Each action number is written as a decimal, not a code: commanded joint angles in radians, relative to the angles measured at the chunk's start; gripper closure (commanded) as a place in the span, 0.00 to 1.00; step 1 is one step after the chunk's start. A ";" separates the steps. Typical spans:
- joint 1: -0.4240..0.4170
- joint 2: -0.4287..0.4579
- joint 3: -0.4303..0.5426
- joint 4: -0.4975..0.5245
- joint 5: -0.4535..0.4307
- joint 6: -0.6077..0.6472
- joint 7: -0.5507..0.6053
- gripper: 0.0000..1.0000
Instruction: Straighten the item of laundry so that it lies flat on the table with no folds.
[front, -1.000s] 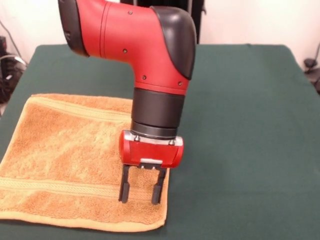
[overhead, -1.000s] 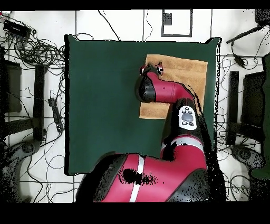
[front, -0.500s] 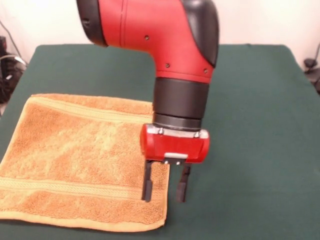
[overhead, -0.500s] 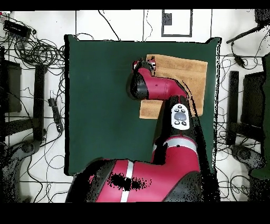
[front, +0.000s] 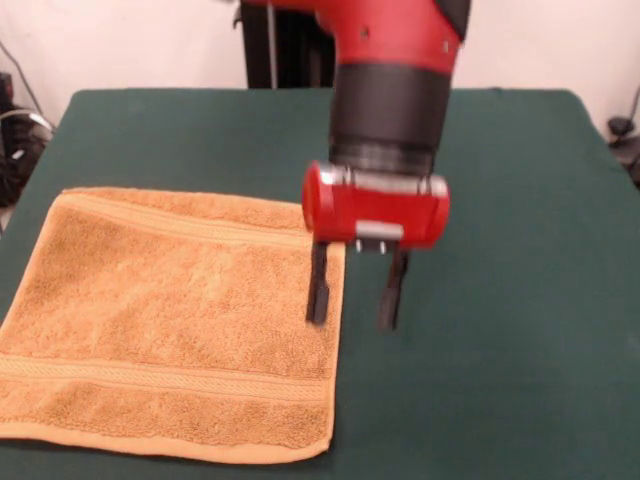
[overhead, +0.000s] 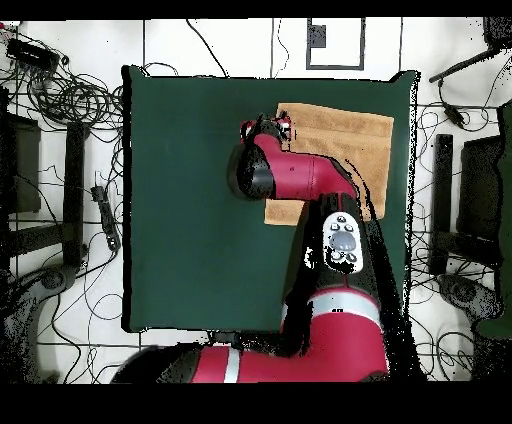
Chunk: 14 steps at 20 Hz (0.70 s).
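Observation:
The golden-orange towel (front: 170, 320) lies spread flat on the dark green table (front: 500, 300) at the front left, with woven bands near its far and near edges. In the overhead view the towel (overhead: 345, 140) is at the table's (overhead: 190, 200) top right, partly hidden by the arm. My gripper (front: 355, 290) hangs above the towel's right edge, fingers pointing down, open and empty. One finger is over the towel, the other over bare table. In the overhead view the gripper (overhead: 262, 125) is at the towel's left edge.
Cables and equipment lie on the floor around the table in the overhead view (overhead: 60, 90). A black stand (front: 285, 45) rises behind the table's far edge.
My gripper has moved right from over the towel's near right corner, off towards its right edge, and risen. It stays open. The towel has not moved.

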<state>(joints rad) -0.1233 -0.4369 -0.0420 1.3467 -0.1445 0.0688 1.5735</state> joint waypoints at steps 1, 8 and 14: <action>-0.047 -0.221 0.111 0.364 0.050 0.239 0.147 0.00; -0.044 -0.302 0.074 0.516 0.024 0.181 0.189 0.00; -0.007 -0.324 0.010 0.559 0.000 0.153 0.193 0.00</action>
<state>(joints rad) -0.1755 -0.7352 -0.0574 1.6880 -0.1439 0.1660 1.5735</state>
